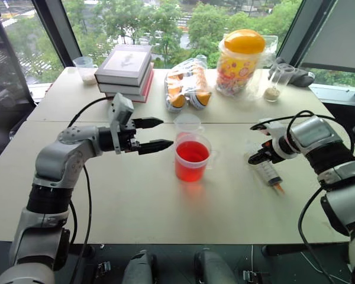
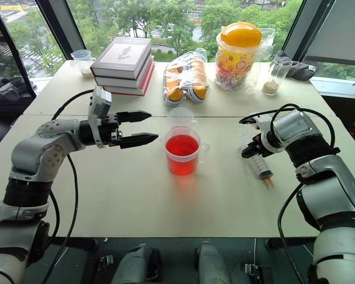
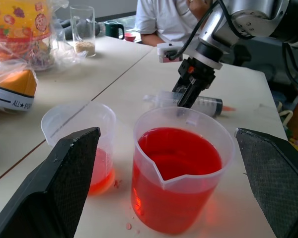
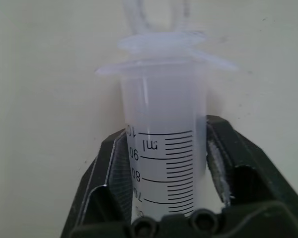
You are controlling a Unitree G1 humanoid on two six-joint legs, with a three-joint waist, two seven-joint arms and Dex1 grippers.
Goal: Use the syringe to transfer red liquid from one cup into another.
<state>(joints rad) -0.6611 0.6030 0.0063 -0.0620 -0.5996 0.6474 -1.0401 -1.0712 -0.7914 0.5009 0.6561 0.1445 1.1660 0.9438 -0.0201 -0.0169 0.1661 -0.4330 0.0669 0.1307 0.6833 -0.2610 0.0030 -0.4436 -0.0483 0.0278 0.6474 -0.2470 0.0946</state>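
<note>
A pale counter (image 1: 136,195) is set before large windows. Behind the handled cup (image 1: 192,157) of red liquid (image 1: 192,151) are found the small cup (image 1: 187,123), books (image 1: 125,71) and a snack jar (image 1: 241,54). Right of it, the syringe (image 1: 267,172) lies gripped by the right claw (image 1: 255,157); the left claw (image 1: 157,134) is held open.

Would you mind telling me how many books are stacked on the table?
3: one stack of books at the far left of the table, beside the snack bags.

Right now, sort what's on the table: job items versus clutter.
Job:
- syringe, in the right gripper
- handled cup of red liquid
- small plain cup

Clutter:
- stack of books
- bagged snacks
- candy jar
- grain glass
- little cup
</note>
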